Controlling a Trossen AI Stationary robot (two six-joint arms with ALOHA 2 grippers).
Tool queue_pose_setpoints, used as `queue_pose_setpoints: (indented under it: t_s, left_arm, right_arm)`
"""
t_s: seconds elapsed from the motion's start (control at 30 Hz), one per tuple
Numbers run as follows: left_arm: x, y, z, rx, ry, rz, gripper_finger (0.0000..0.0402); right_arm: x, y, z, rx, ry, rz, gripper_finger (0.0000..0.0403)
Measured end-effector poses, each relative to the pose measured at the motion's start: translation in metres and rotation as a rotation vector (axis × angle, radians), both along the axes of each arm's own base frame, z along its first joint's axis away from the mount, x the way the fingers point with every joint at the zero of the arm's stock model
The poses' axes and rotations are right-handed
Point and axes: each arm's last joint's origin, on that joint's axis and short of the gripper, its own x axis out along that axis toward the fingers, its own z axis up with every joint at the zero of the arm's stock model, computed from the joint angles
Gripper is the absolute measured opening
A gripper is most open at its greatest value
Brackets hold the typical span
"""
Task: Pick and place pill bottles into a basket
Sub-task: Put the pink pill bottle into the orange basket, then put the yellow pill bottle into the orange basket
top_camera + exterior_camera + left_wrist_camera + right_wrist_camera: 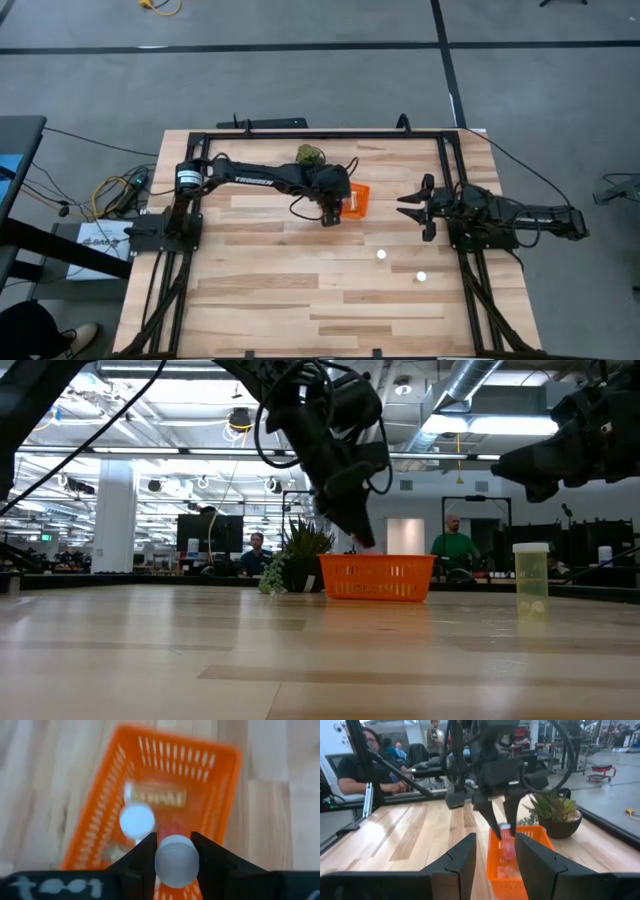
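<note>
The orange basket (358, 200) stands near the table's middle, and also shows in the low view (378, 577). My left gripper (333, 212) hangs over its near-left part, shut on a white-capped pill bottle (175, 861). Another white-capped bottle (136, 820) lies inside the basket (105, 820). Two more bottles stand on the table near the right: one (381, 254) and another (421, 276); one shows upright in the low view (531, 575). My right gripper (415, 208) is open and empty, right of the basket, raised above the table (495, 855). My left gripper pinches the pill bottle between its two fingers (142, 857), at or just below the white cap (175, 850). The fingers come from above, pointing down. The bottle (506, 840) hangs upright below them, lifted clear, over the basket's inside.
A green plant clump (310, 155) sits just beyond the basket toward the far edge. A black frame rail (320, 133) runs along the table's far side. People sit in the room behind the table (365, 770). Bare wood lies across the near half of the table.
</note>
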Motion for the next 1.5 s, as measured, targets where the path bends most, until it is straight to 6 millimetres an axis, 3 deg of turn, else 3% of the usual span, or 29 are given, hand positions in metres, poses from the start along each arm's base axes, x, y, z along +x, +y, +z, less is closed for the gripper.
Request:
queue_pose_setpoints:
  t_s: [0.3, 0.8, 0.9, 1.0, 1.13, 1.27, 1.37, 1.5]
  left_arm:
    - [-0.002, 0.001, -0.007, -0.017, 0.046, -0.004, 0.011]
    - [-0.001, -0.001, -0.006, -0.019, 0.032, -0.03, 0.0182]
    - [-0.001, -0.013, 0.012, 0.005, -0.039, -0.073, 0.0185]
    - [-0.007, -0.031, 0.056, 0.049, -0.188, -0.144, 0.0183]
    - [-0.032, -0.06, 0.113, 0.102, -0.341, -0.249, 0.0181]
    - [-0.079, -0.083, 0.152, 0.08, -0.491, -0.431, 0.0181]
    - [-0.12, -0.094, 0.16, 0.034, -0.648, -0.541, 0.0181]
    - [-0.177, -0.099, 0.146, 0.066, -0.823, -0.57, 0.0181]
  right_arm:
    - [0.0, 0.0, 0.0, 0.001, 0.006, -0.001, 0.013]
    - [0.0, 0.0, -0.001, 0.001, 0.006, -0.001, 0.013]
    - [0.0, 0.0, -0.001, 0.001, 0.006, -0.001, 0.013]
    - [0.0, 0.0, 0.0, 0.001, 0.006, -0.001, 0.013]
    - [0.0, 0.0, 0.0, 0.001, 0.006, -0.001, 0.013]
    - [0.0, 0.0, 0.0, 0.001, 0.005, -0.001, 0.013]
    - [0.0, 0.0, -0.001, 0.001, 0.006, -0.001, 0.013]
    - [0.0, 0.0, 0.0, 0.001, 0.006, -0.001, 0.013]
